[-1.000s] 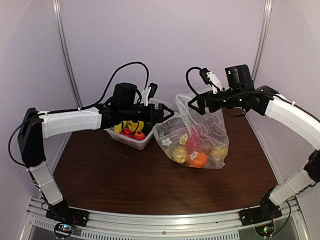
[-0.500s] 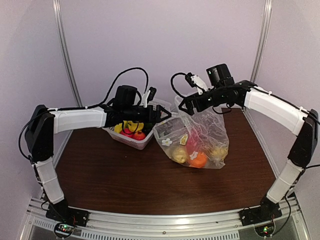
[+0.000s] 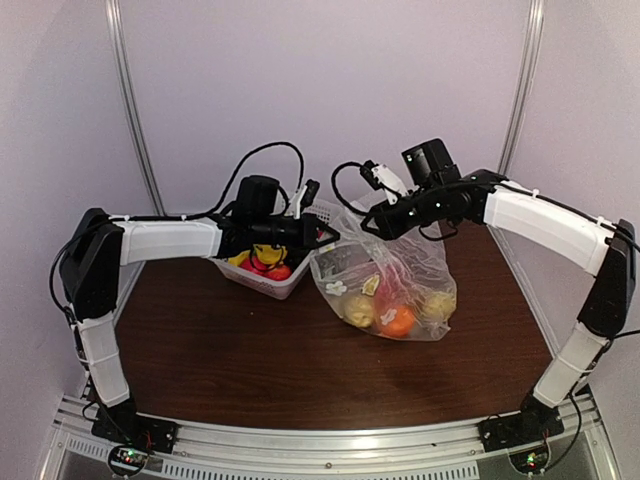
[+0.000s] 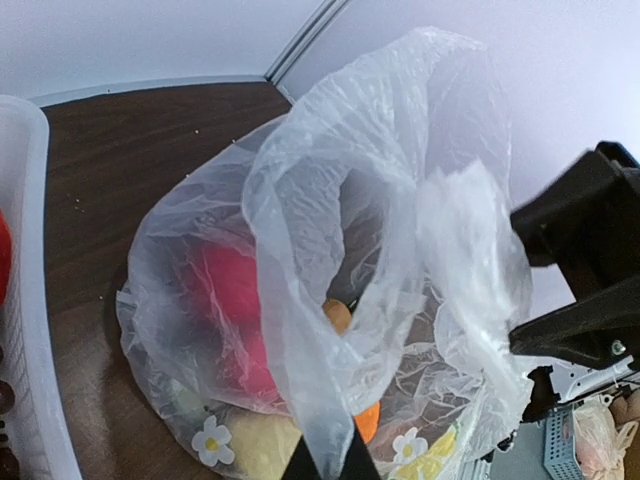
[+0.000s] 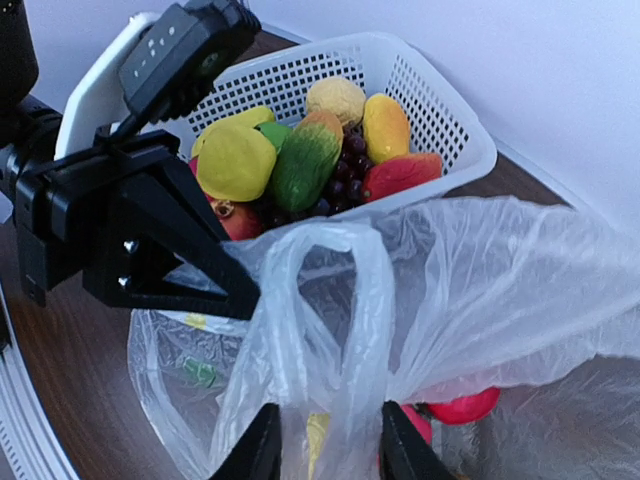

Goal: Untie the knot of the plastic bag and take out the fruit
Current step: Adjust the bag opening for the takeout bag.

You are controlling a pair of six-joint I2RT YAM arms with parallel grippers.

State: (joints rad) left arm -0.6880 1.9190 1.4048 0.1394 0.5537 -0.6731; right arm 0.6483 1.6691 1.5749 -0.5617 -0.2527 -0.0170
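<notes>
Top: bag [image 3: 400,270], clear film printed with white flowers and lime slices, sits on the table [image 3: 250,350] just right of the basket [image 3: 268,283]. Fruit [image 3: 398,320] lies in the bag's bottom; we see orange, red, brownish and yellow-green pieces. Left gripper [image 3: 326,237] and right gripper [image 3: 371,222] sit close together over the bag top, and the film rises to them. Dark wood top, pale wall [image 3: 330,80].

Left wrist: left fingers are pressed together on a strip of bag film at bottom centre. Red and orange fruit show through the film.

Right wrist: right fingers are closing around a bunched band of bag film. The basket behind holds yellow, green, orange and red produce [image 5: 305,160] plus dark grapes. We can't read the small markings on the left wrist housing.
</notes>
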